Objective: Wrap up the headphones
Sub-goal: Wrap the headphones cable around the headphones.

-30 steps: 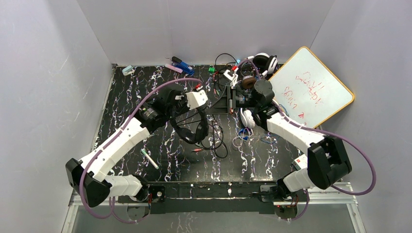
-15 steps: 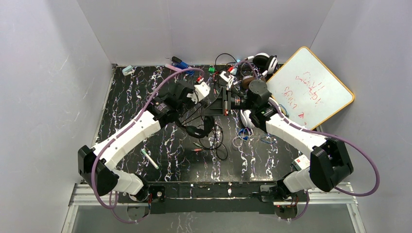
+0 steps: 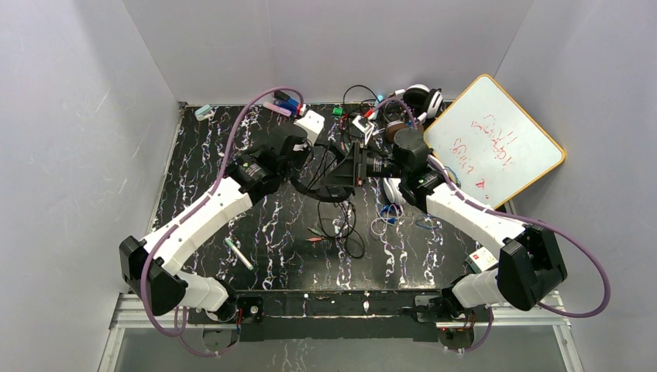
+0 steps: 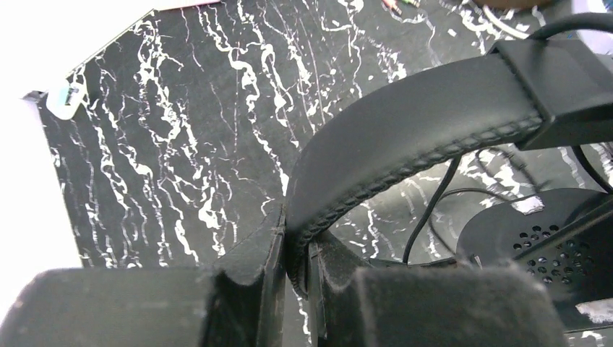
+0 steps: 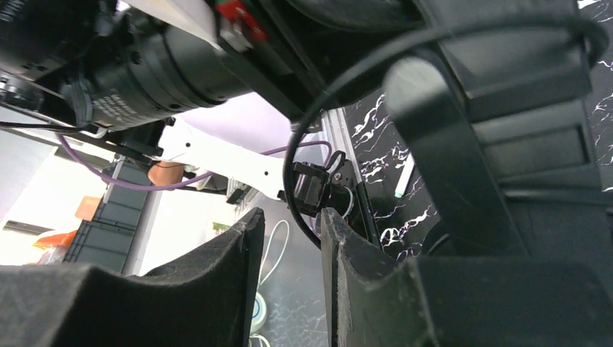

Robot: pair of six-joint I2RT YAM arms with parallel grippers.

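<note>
— Where is the all-black over-ear headset [image 3: 331, 191]?
— Held up above the black, white-veined table [image 3: 201, 170], around the middle towards the far side, between the 2 arms. Its thin black cord [image 3: 346, 229] hangs down and loops on the tabletop below.
— What has hold of it?
— The left gripper [image 4: 295, 249]. Its jaws pinch the stitched, padded headband [image 4: 405, 137] edge-on, and 1 perforated ear cup [image 4: 538, 231] shows just to the right of it.
— And the right gripper [image 5: 291, 235]?
— It faces the headset from the right, jaws a little apart with a clear gap between them. The cord curves past the tips; I cannot tell whether it touches them.
— The other sets?
— A white headset [image 3: 393, 190] lies under the right arm. A brown-cupped headset [image 3: 397, 129] sits at the far edge, beside the tilted whiteboard with red scribbles [image 3: 496, 143].
</note>
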